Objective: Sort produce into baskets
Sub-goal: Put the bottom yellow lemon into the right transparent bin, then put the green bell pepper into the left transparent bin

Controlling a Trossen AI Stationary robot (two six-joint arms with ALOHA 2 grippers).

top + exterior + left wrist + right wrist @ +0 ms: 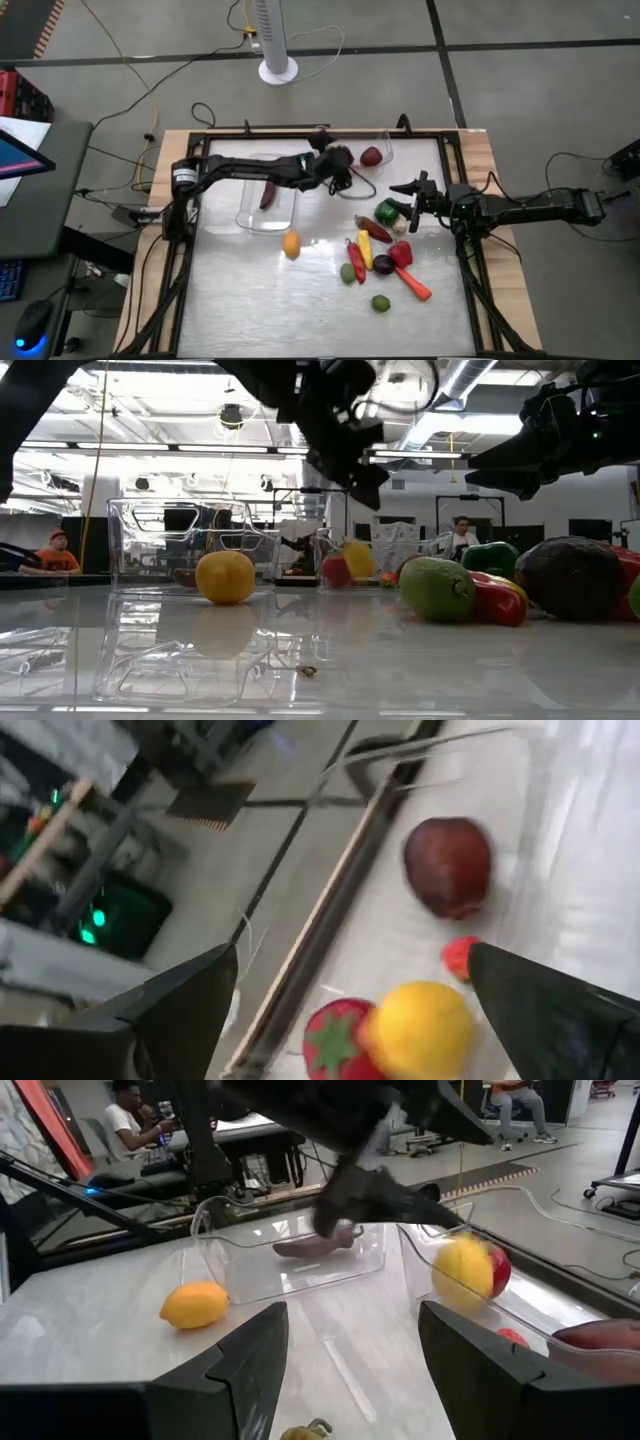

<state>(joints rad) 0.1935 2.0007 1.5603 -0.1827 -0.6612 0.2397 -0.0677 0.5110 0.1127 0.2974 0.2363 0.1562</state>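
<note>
High view first: on my left I see the left basket (268,207), clear plastic, with a dark red long pepper (268,193) lying inside it, and an orange-yellow round fruit (291,245) on the table just near its near right corner. My left gripper (340,172) hangs over the right basket (372,160) at the far edge, fingers apart and empty; its wrist camera shows a dark red apple (449,866), a yellow fruit (420,1030) and a strawberry (335,1041) below. Further right, the remaining produce (378,258) lies scattered mid-table. My right gripper (410,190) hovers at its far edge, fingers apart, holding nothing.
</note>
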